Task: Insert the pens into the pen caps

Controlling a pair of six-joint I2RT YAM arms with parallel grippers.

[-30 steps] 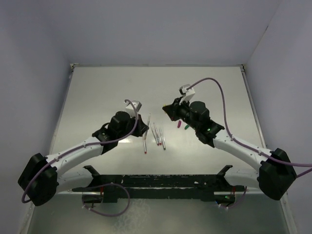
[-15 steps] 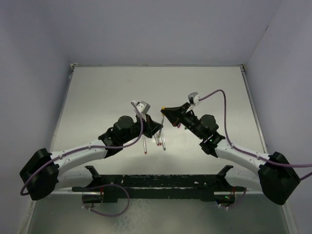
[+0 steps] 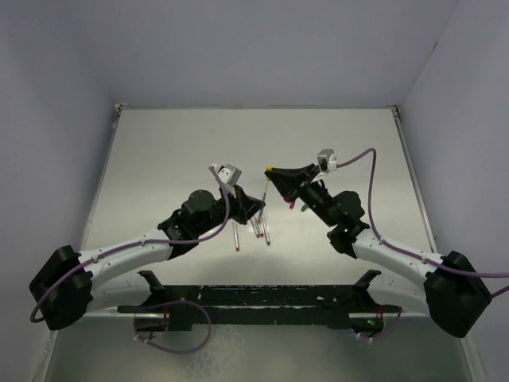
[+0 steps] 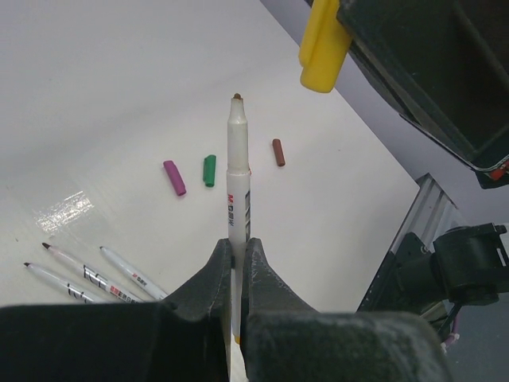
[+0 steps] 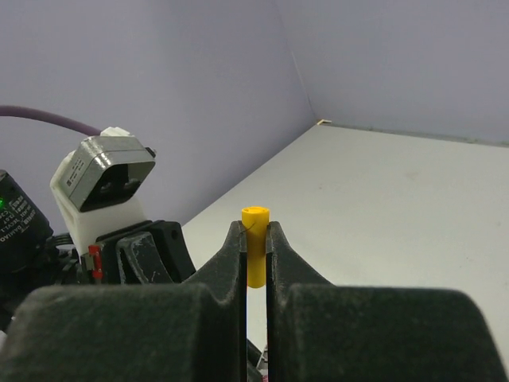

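Held pen (image 4: 237, 183): white barrel with a dark tip, standing straight out past the fingertips, tip foremost and raised off the table.
Left gripper (image 4: 237, 248): closed narrow on the lower barrel of the held pen, one finger on each side.
Yellow cap (image 5: 255, 255): pinched across its middle, with its round end showing just past the fingertips.
Right gripper (image 5: 254, 232): closed narrow on the yellow cap, and held in the air facing the left gripper.
Pen to cap: in the left wrist view the yellow cap sits above and to the right of the pen tip. It is near but apart, with a clear gap, and the tip is not inside the cap.
Loose caps: purple cap (image 4: 174, 177) and green cap (image 4: 209, 170) lie just beside each other on the table. The red cap (image 4: 278, 151) lies a little further right, apart from both.
Loose pens (image 4: 87, 274): four are visible, lying flat and roughly parallel, uncapped, below and left of the held pen.
Table (image 4: 95, 87): white and glossy.
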